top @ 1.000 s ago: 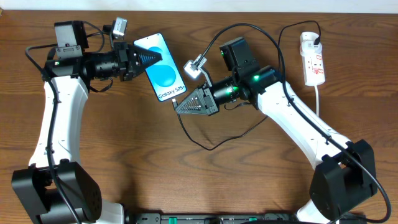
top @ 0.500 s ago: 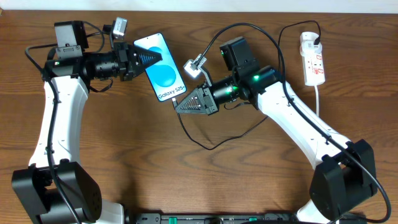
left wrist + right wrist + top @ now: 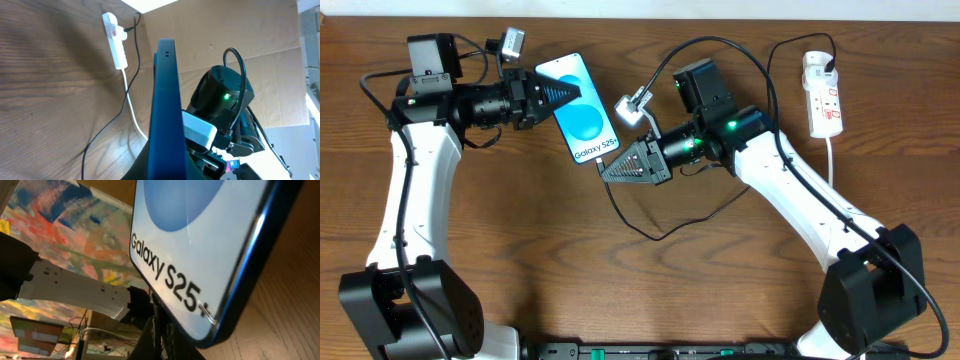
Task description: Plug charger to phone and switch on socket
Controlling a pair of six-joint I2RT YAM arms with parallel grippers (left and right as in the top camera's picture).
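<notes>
The phone (image 3: 588, 125) has a light-blue screen with "Galaxy S25" text and is held tilted above the table. My left gripper (image 3: 570, 95) is shut on its top end. In the left wrist view the phone (image 3: 167, 100) shows edge-on. My right gripper (image 3: 610, 172) is shut at the phone's bottom end, on the charger's connector tip. In the right wrist view the fingers (image 3: 161, 339) are closed just below the phone's lower edge (image 3: 200, 240). The black charger cable (image 3: 650, 237) loops over the table to the white socket (image 3: 823, 100), where a black plug (image 3: 828, 66) sits.
The socket's white cord (image 3: 832, 165) runs down the right side past my right arm. The socket (image 3: 114, 32) and both cables also show in the left wrist view. The table's far edge lies just behind the socket.
</notes>
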